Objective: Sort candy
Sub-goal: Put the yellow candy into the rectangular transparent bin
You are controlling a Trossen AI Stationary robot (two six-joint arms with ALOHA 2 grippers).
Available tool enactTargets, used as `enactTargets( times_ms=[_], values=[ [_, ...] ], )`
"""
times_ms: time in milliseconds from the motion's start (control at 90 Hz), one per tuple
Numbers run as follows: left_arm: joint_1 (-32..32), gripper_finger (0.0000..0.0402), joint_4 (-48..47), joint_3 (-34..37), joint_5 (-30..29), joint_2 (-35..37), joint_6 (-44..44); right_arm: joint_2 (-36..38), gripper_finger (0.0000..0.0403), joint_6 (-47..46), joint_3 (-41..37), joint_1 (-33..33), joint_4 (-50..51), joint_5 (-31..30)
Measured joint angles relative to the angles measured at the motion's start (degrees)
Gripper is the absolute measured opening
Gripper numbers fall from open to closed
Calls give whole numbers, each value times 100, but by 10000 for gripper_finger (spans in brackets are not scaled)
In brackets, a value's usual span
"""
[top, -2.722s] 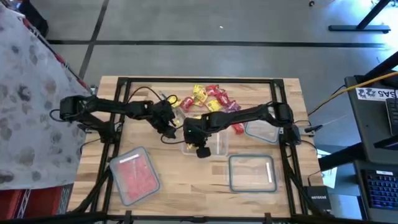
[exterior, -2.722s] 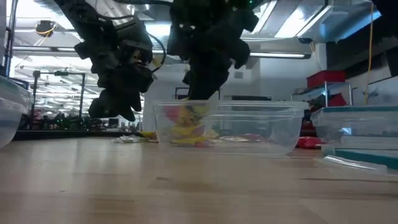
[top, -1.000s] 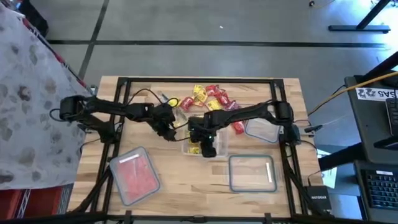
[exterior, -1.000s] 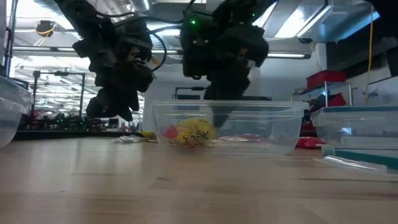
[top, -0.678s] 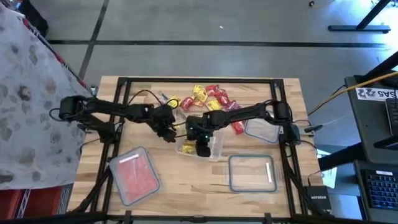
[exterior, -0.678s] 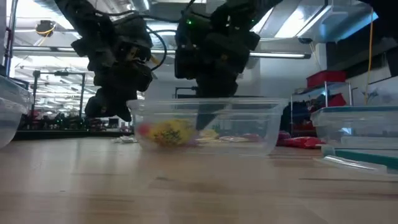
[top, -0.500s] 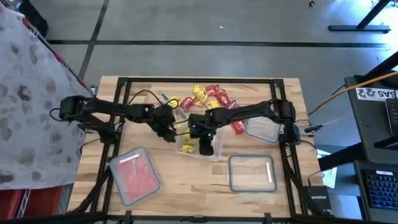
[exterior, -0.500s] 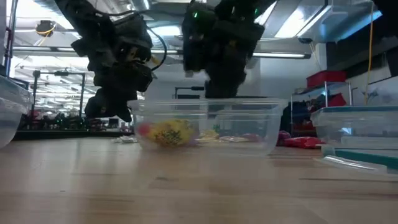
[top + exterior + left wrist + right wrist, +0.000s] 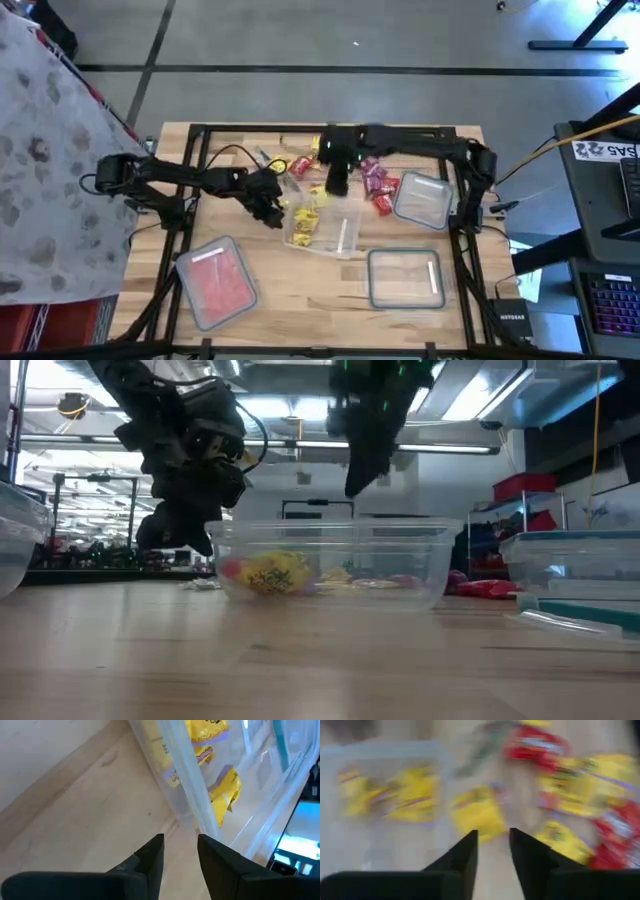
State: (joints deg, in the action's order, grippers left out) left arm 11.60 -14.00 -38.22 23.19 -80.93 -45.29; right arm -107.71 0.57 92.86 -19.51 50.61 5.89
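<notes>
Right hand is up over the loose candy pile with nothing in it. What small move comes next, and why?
Probably lower the right hand, fingers parted and empty, onto a yellow piece in the loose candy pile. The middle container already holds yellow candy, and the left hand waits beside it.

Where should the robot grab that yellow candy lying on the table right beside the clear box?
Probably from straight above, pinching the yellow candy across its narrow middle. It lies flat on the table in a crinkly wrapper, so a side approach has little to catch. The right tool hangs over it with its fingers a little apart. It should stay clear of the clear box wall.
</notes>
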Motion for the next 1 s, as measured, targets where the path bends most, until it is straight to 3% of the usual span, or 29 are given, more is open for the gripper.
enactTargets(
  times_ms=[122, 289, 478, 767, 1000],
  values=[
    [0, 104, 3, 0, -71, 0, -53, -377, 177, -500, -7, -471, -5, -429],
    [17, 104, 7, 0, -178, 0, -197, -912, 246, -745, -7, -702, -97, -390],
    [17, 104, 8, 0, -178, 0, -258, -1370, 274, -1109, -7, -717, -121, -635],
    [155, 104, 8, 0, -58, 0, -355, -1779, 216, -1233, 8, -671, -85, -639],
    [212, 104, 8, 0, 62, 0, -220, -1762, 89, -1213, 198, -632, 370, -787]
  ],
)
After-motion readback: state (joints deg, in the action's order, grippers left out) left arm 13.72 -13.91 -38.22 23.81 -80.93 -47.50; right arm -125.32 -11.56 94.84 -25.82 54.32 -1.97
